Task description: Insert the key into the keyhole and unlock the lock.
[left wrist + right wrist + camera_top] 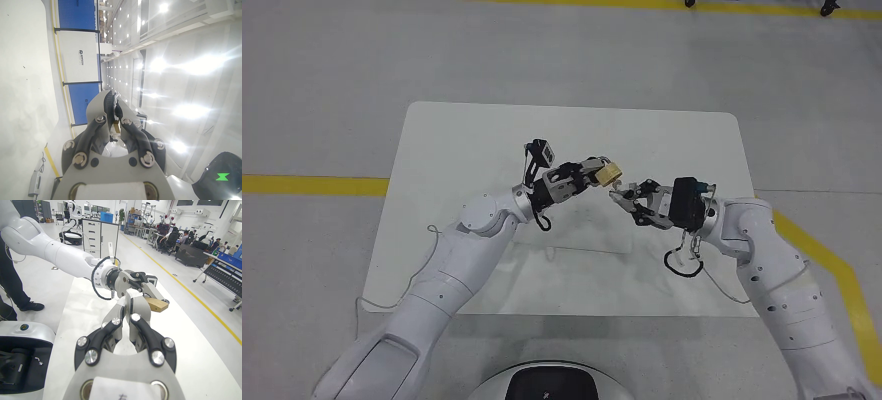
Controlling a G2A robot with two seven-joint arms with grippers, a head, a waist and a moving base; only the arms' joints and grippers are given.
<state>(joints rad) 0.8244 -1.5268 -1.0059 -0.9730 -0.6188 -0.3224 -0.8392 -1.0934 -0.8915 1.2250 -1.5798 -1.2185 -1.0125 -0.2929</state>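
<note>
Right gripper (126,295), fingers pinched together, is hovering just beside the brass padlock (158,306), a flat golden block that the left gripper (113,99) is clamping.

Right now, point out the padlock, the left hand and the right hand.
padlock (157,306): right wrist view, on the brass body's side.
left hand (595,172): top view, midway between its fingertips, at the padlock.
right hand (129,296): right wrist view, midway between its fingertips.
</note>
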